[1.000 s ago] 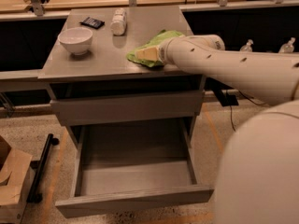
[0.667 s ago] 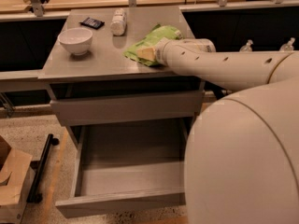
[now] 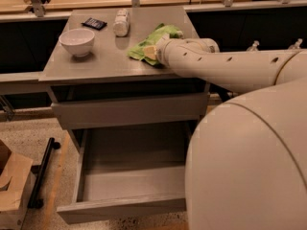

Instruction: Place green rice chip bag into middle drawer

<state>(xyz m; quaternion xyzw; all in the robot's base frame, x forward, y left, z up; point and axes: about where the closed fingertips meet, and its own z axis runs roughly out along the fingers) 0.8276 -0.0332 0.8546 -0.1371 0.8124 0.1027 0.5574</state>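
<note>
The green rice chip bag (image 3: 152,41) lies on the grey cabinet top (image 3: 96,63), right of centre, crumpled and light green. My gripper (image 3: 151,52) is at the end of the white arm that reaches in from the right. It sits right at the bag's near right edge and touches it. The arm's wrist hides part of the fingers. The middle drawer (image 3: 122,206) is pulled out wide open below the cabinet, and its inside is bare. The plain grey drawer front above it (image 3: 129,110) is closed.
A white bowl (image 3: 76,41) stands at the top's left. A small dark flat packet (image 3: 93,23) and a white bottle lying down (image 3: 121,22) are at the back. A cardboard box (image 3: 12,186) and a black bar (image 3: 42,171) are on the floor at left. My white body fills the lower right.
The arm has pushed further left and forward over the cabinet top, and the bag has shifted left with the gripper. My body now covers more of the lower right.
</note>
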